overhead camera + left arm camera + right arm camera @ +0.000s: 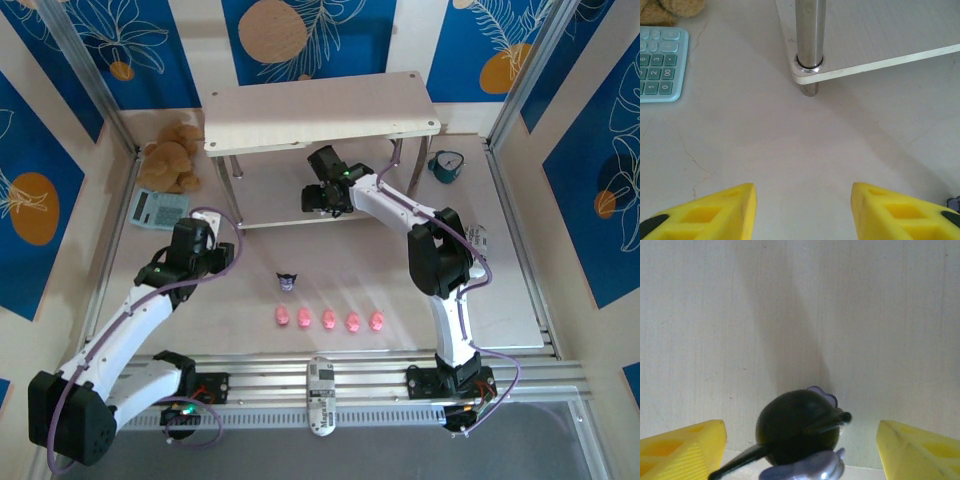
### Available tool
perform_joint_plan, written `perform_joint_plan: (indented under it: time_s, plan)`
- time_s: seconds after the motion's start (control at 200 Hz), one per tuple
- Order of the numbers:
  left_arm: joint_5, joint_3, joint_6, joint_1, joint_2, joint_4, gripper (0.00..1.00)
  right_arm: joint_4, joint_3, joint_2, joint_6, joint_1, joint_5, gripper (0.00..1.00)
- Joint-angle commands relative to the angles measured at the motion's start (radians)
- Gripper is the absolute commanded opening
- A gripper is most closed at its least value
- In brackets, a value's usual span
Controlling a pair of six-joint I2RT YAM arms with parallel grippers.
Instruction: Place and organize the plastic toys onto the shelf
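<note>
The right hand (322, 196) gapes around a dark figurine (795, 427) on the shelf's (320, 115) lower board, near its front edge. The left hand (802, 200), spread and empty, is nearer the second figurine (287, 283).

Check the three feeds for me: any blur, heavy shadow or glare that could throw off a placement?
Right wrist: the dark figurine sits close to the lens and looks soft, its shadow running up the pale shelf board. Left wrist: sharp on the shelf leg, with a soft shadow across the table. Top external: evenly lit, the pink pigs clear, no glare.
</note>
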Motion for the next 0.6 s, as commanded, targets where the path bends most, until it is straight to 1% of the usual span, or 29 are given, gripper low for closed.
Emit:
perform_joint_plan:
  time_s: [0.0, 0.215, 0.595]
  plan:
    - [-0.012, 0.017, 0.014, -0.007, 0.005, 0.0, 0.53, -0.058, 0.038, 0.017, -0.017, -0.011, 0.011, 0.79]
    - [-0.014, 0.014, 0.014, -0.008, 0.008, 0.003, 0.53, -0.049, 0.043, 0.03, -0.044, -0.015, -0.064, 0.79]
    - [-0.012, 0.013, 0.012, -0.008, 0.008, 0.005, 0.53, -0.037, 0.083, 0.081, -0.031, -0.006, -0.098, 0.79]
